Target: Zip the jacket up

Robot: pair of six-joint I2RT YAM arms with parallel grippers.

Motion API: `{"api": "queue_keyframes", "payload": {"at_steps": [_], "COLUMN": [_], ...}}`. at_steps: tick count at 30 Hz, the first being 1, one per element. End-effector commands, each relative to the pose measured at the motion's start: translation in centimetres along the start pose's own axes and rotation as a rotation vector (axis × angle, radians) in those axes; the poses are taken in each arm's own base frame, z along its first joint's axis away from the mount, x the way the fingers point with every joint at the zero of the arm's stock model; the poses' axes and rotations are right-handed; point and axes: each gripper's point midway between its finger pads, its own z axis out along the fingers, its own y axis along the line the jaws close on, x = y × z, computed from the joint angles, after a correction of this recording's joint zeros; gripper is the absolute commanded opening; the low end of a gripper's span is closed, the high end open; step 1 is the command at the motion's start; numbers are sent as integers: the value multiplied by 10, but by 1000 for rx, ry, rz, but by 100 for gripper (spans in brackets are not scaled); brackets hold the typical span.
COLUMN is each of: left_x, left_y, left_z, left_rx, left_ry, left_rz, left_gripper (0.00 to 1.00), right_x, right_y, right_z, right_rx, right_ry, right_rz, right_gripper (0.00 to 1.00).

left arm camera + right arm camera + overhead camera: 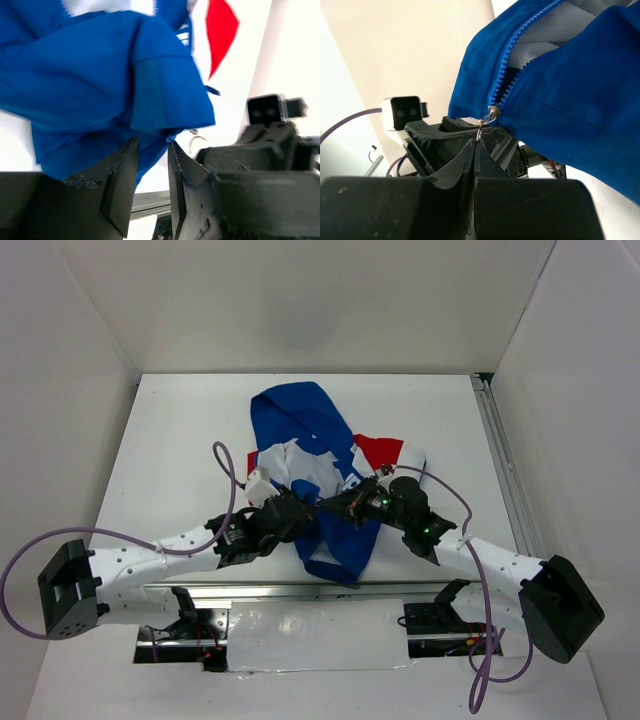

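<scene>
The royal-blue jacket [310, 455] lies crumpled mid-table, hood to the far side, with a red-and-white panel [385, 452] on its right. Its lower front hangs lifted between both grippers. My right gripper [476, 142] is shut on the metal ring of the zipper pull [481, 131], just below the slider [492, 114] at the bottom of the blue zipper teeth [512, 47]. The pale lining [545, 35] shows above. My left gripper [152, 149] stands open with a narrow gap, the blue hem [165, 100] at its fingertips. The ring [196, 143] and the right gripper [260, 155] are beside it.
White walls enclose the white table [180, 440]. A metal rail [503, 465] runs along the right edge and another [300, 590] along the front. Purple cables [228, 480] loop over both arms.
</scene>
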Motion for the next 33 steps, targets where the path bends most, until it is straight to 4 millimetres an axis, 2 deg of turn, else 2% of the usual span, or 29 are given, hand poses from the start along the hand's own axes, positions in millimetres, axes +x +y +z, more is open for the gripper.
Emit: {"api": "queue_keyframes", "payload": {"at_steps": [1, 4, 14, 21, 22, 25, 26, 27, 33], "left_x": [-15, -13, -19, -20, -21, -23, -24, -24, -29], "left_y": [-33, -47, -46, -55, -55, -60, -62, -63, -67], "left_z": [-8, -15, -15, -11, -10, -7, -7, -5, -5], "left_rx": [156, 241, 234, 248, 249, 266, 271, 268, 288], "left_ry": [-59, -43, -71, -94, -102, -124, -130, -136, -170], "left_rz": [38, 82, 91, 125, 134, 146, 147, 160, 242], "left_gripper": [42, 42, 39, 34, 32, 17, 3, 0, 0], "right_x": [6, 5, 5, 7, 8, 10, 10, 10, 3], "right_y": [30, 29, 32, 32, 32, 31, 31, 32, 30], "right_z": [0, 1, -1, 2, 2, 4, 3, 3, 2], "right_rx": [-84, -78, -83, -84, -86, -83, -84, -84, -78], "right_ry": [32, 33, 38, 59, 65, 77, 80, 80, 51], "right_rz": [-42, -39, -50, -57, -60, -60, -60, -62, -83], "right_gripper": [0, 0, 0, 0, 0, 0, 0, 0, 0]}}
